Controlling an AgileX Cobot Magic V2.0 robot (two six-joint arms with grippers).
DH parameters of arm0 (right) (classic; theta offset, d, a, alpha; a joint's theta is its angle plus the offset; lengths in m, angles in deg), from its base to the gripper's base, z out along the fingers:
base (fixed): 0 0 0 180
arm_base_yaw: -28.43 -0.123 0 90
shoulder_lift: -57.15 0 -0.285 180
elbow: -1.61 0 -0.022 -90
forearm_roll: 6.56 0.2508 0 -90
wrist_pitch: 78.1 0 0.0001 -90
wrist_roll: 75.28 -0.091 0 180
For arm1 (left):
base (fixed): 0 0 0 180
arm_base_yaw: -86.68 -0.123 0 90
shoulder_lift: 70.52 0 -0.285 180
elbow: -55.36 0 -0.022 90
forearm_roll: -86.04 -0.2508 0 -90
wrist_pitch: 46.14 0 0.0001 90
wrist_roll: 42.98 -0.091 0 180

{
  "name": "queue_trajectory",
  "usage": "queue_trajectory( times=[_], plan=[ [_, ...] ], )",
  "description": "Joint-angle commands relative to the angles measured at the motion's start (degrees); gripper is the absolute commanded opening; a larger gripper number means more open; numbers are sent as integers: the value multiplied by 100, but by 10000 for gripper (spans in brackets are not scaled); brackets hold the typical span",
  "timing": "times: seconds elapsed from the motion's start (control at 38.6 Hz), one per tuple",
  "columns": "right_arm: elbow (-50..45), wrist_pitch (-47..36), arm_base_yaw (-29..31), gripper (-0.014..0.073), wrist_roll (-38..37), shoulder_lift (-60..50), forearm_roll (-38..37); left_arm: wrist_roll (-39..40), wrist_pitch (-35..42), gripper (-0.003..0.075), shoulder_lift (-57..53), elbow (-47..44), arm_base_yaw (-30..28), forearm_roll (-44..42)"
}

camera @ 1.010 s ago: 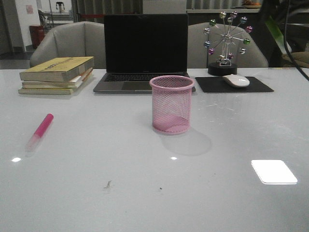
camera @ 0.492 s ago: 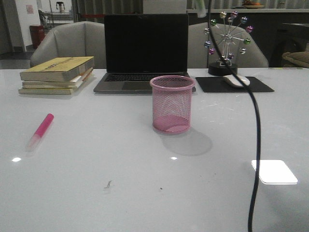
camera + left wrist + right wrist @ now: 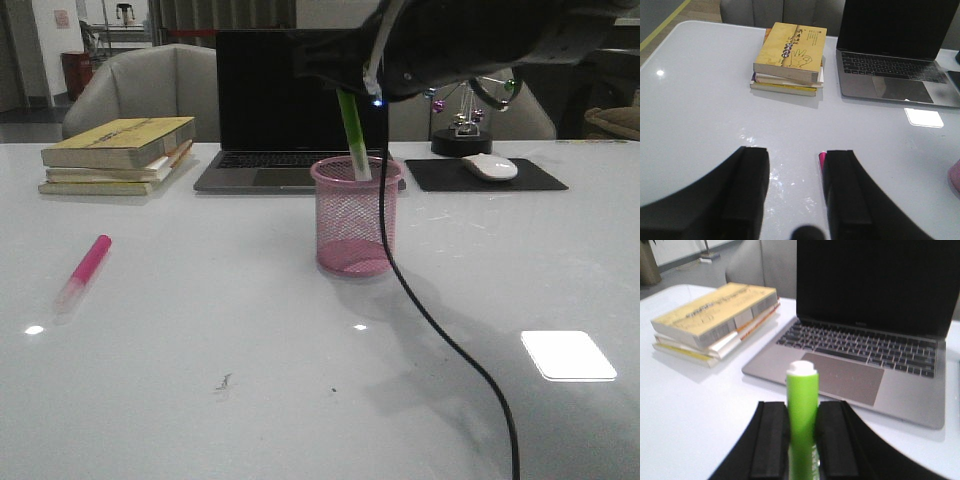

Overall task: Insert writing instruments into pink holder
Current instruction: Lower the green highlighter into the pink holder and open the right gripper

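The pink holder (image 3: 355,215) stands upright mid-table in the front view. My right gripper (image 3: 346,84) hangs above it, shut on the lime green marker (image 3: 351,130). The marker tilts a little, with its pale lower end just inside the holder's rim. In the right wrist view the green marker (image 3: 802,385) sits squeezed between the two fingers of the right gripper (image 3: 802,407). The magenta marker (image 3: 85,268) lies flat on the table at the left. My left gripper (image 3: 795,152) is open above the table, with the magenta marker's end (image 3: 822,160) showing beside one finger.
A laptop (image 3: 300,110) stands open behind the holder, and a stack of books (image 3: 120,155) lies at the back left. A mouse (image 3: 488,166) on a black pad and a small wheel ornament (image 3: 470,95) are at the back right. The right arm's cable (image 3: 430,320) hangs down across the table.
My right arm has swung into the front view with the green marker and brought its lower end over the holder's mouth. The magenta marker has not moved.
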Motion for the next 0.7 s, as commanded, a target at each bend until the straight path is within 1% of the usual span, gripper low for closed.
queue_trajectory(
  times=[0.0,0.1,0.21,0.28,0.36,0.39,0.49,0.57,0.67],
  plan=[
    [142,-687,-14,127,-17,-90,-2,22,554,340,-17,209,47,77],
    [142,-616,-14,129,-17,43,-13,22,628,340,-17,209,47,77],
    [142,-339,-14,142,-17,36,-13,20,628,340,-17,209,47,77],
    [142,-107,-14,200,-17,36,-13,20,628,340,-17,209,47,77],
    [142,-13,-14,298,-17,36,-13,20,628,340,-17,209,47,77],
    [142,-13,-14,318,-17,21,-13,20,628,340,-17,209,47,77],
    [142,75,-14,324,-11,-143,-13,20,628,340,-17,209,47,77],
    [148,256,7,324,139,-363,-13,20,628,340,-17,209,47,77],
    [206,710,102,324,375,-706,-13,20,628,340,-17,209,47,77]
  ],
)
